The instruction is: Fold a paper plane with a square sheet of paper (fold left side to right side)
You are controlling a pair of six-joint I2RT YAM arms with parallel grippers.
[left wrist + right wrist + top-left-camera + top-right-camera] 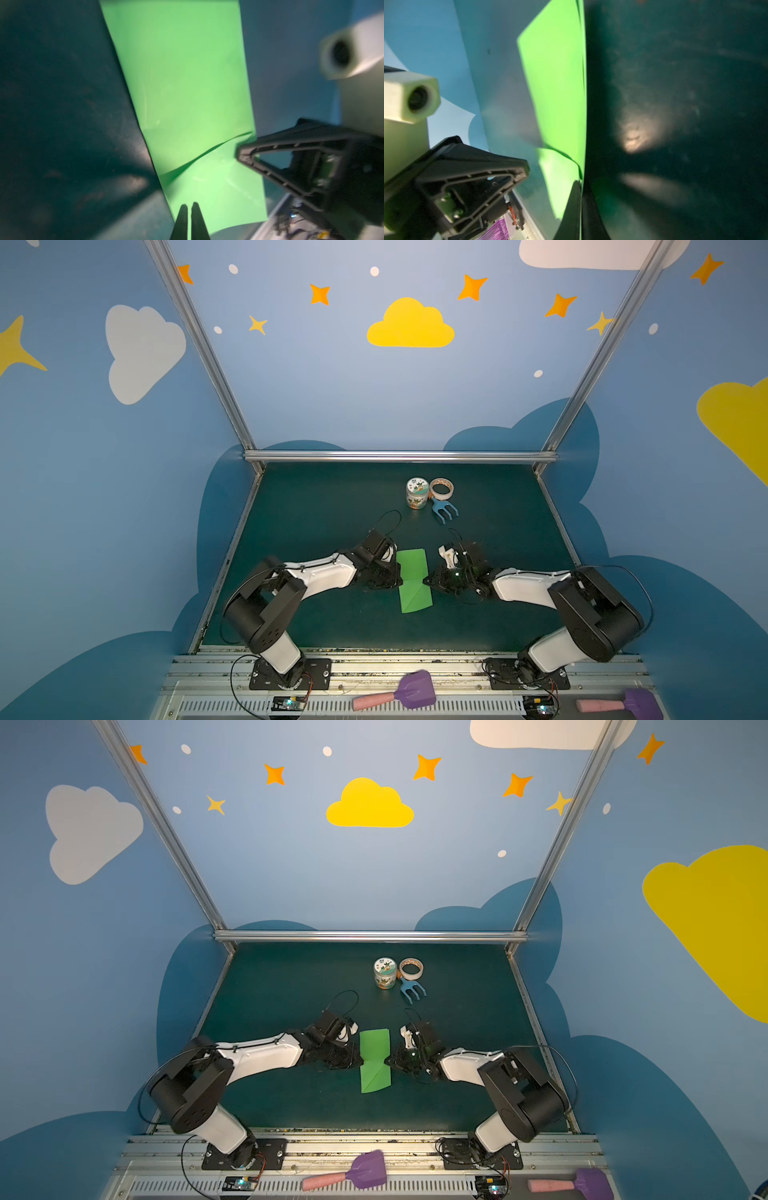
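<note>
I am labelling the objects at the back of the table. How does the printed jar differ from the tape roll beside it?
The printed jar stands upright and is taller; the tape roll lies flat and low. The jar is closed on top; the tape roll is an open ring. Both are round and sit side by side.

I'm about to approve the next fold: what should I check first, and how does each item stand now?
1. Green sheet clamped by right fingers: ok.
2. Opposite edge held by left fingers: cannot tell; only a narrow slit shows.
3. Sheet lying flat: not ok, a raised ridge crosses it.
4. Jar, tape roll, blue fork clear of the sheet: ok, farther back.
</note>
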